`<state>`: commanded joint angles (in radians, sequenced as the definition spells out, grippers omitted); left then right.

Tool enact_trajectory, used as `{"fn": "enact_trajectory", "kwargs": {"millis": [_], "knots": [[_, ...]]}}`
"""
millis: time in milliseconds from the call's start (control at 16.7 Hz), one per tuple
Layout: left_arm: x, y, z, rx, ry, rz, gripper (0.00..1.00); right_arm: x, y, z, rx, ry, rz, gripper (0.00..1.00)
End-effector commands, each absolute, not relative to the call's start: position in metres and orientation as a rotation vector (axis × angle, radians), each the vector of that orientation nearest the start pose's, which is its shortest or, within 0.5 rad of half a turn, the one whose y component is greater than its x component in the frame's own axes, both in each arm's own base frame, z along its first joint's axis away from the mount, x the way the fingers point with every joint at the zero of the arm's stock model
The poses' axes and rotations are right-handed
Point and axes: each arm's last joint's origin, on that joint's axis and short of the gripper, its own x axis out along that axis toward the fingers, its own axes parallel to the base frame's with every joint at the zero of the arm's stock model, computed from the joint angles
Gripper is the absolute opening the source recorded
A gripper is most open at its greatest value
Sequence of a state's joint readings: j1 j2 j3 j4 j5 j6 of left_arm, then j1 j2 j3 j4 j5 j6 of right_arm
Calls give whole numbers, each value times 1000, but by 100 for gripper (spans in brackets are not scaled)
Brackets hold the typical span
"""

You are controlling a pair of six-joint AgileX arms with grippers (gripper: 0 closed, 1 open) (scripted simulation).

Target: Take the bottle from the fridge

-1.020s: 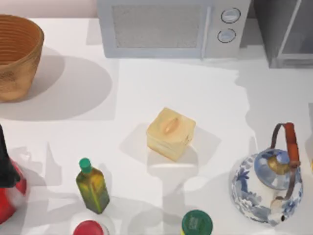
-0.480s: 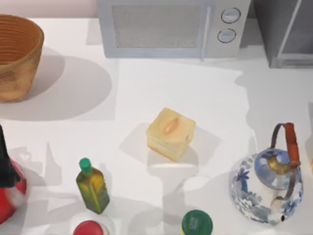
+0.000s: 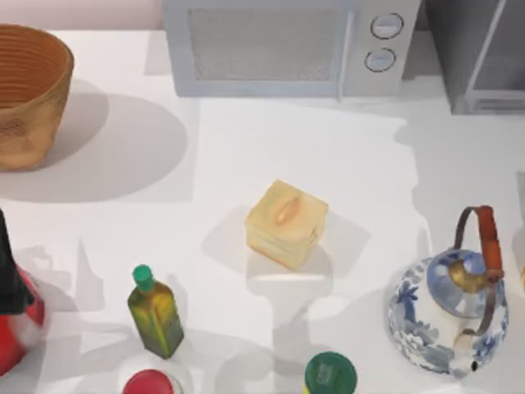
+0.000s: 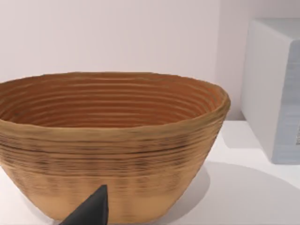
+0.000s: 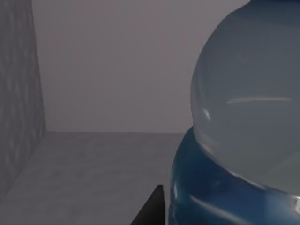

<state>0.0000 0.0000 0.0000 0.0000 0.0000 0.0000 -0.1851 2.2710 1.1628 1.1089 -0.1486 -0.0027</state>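
Bottle cut off by my right wrist frame; fridge and basket cropped in top view.

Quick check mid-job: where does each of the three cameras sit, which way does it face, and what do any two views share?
Top view: above the table, looking down at microwave, basket, kettle and the fridge.
Left wrist view: low, facing the basket; a dark fingertip of the left hand shows.
Right wrist view: inside a grey compartment, close against the bottle; one dark fingertip shows.
Shared: basket and microwave appear in the top and left wrist views.
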Motion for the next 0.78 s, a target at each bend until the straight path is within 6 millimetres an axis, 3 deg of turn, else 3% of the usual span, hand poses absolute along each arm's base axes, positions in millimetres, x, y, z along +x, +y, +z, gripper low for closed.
{"fn": "enact_trajectory", "kwargs": {"millis": [360,780], "knots": [[106,-1,160,0,0,0,100,451,-76,111,-14,-1,-12,0],[106,-1,160,0,0,0,100,450,-76,159,-14,0,-13,0]]}}
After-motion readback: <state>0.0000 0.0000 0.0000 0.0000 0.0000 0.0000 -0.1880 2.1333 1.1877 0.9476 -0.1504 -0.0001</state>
